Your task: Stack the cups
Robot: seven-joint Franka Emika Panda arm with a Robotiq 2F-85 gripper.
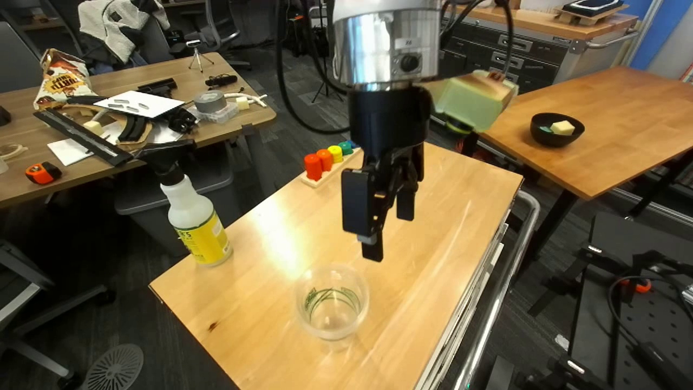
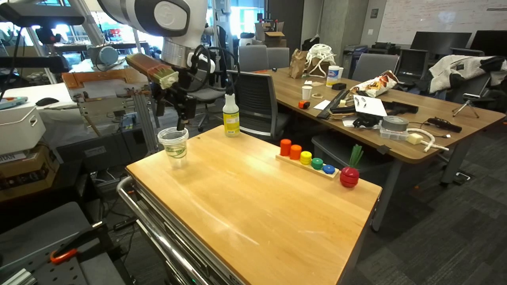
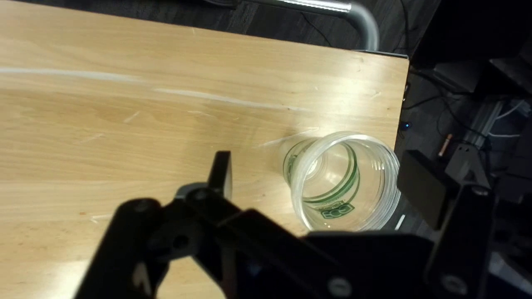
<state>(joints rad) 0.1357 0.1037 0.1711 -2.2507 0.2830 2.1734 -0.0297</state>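
The clear plastic cups are nested in one upright stack near a corner of the wooden table, in both exterior views [image 1: 331, 303] [image 2: 175, 149] and in the wrist view [image 3: 332, 195]. Several rims lie close together at the top, and green print shows through the walls. I cannot count the cups exactly. No separate cup stands elsewhere on the table. My gripper, in both exterior views [image 1: 389, 230] [image 2: 171, 117] and the wrist view [image 3: 320, 178], is open and empty above the stack. In the wrist view the stack appears between the fingers, nearer one finger.
A spray bottle with a yellow label [image 1: 203, 230] stands near the table's edge. A wooden board with coloured pegs [image 2: 307, 162] and a red toy radish [image 2: 349, 177] are at the far end. A metal rail [image 2: 158, 233] runs along one table side.
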